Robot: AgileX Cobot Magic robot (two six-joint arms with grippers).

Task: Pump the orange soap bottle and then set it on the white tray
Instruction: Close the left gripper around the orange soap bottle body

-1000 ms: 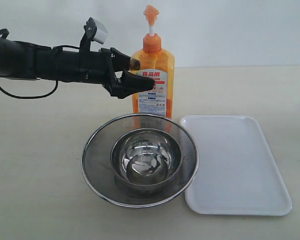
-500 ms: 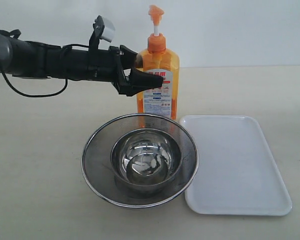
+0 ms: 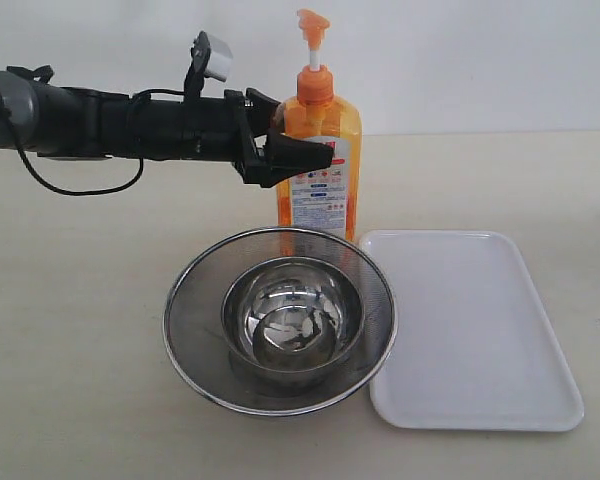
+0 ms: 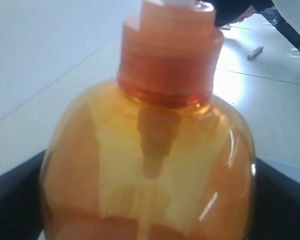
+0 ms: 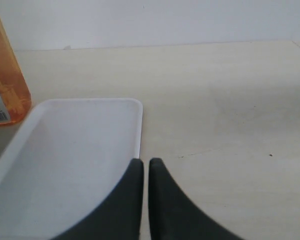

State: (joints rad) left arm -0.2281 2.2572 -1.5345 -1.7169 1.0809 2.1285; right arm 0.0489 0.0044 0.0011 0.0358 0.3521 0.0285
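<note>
The orange soap bottle stands upright behind the strainer, its pump head raised on the white stem. My left gripper reaches in from the left and is shut on the bottle's shoulder, just under the collar. In the left wrist view the bottle fills the frame between the dark fingers. The white tray lies to the right of the strainer with nothing on it. My right gripper is shut and empty over the tray's edge; the exterior view does not show it.
A round steel mesh strainer with a steel bowl inside sits in front of the bottle, touching the tray's left rim. The beige table stretches bare to the left; a white wall is behind.
My left gripper has carried the bottle to the right, toward the tray, and slightly higher. The right gripper's earlier position is not shown.
</note>
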